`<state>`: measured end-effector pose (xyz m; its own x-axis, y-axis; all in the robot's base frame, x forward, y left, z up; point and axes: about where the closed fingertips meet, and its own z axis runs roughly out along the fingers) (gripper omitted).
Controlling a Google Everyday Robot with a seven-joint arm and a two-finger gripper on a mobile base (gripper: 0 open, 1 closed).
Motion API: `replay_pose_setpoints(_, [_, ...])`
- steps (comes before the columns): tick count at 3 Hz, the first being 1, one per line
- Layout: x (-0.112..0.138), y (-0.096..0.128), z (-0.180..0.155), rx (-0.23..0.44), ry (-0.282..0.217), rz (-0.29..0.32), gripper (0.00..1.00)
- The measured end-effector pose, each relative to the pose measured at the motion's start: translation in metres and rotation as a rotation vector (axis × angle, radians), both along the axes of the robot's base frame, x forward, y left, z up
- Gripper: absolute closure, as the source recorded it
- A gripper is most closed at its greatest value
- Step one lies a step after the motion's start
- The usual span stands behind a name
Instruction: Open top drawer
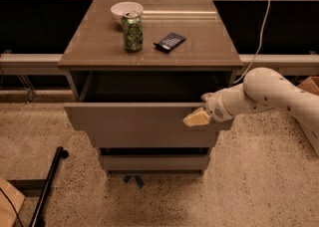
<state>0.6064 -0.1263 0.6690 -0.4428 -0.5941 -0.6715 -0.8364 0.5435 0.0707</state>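
Most of the job looks done from where I stand. The top drawer (139,121) is out of the cabinet (149,54). Its flat front panel stands well forward of the frame, and the dark box behind it is open to view under the top board. I'd call it open, though I can't see how much travel the runners have left.

The gripper (197,118) is at the right end of the front panel, up against its upper edge, with the white arm (269,89) reaching in from the right. It touches the panel or lies just over it. Whether it is clamped on that edge, hooked behind it or only resting there, I cannot tell. Nor can I make out if it is spread or closed.

The lower drawers (154,163) sit further back, narrower and apparently shut, so the right one was picked.

On top of the cabinet a green can (132,32) stands upright just in front of a white bowl (126,9). A dark flat device (170,41) lies to their right. All three are upright or flat and well back from the front edge.

What's left, as I judge it, is small: perhaps a little more pull if a full opening is wanted, then letting go and drawing the arm clear without nudging the drawer back in.
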Motion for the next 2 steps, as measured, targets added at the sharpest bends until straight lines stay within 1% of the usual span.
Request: replay_pose_setpoints(2, [-0.0001,-0.0001,0.0119,0.000,0.000,0.000,0.95])
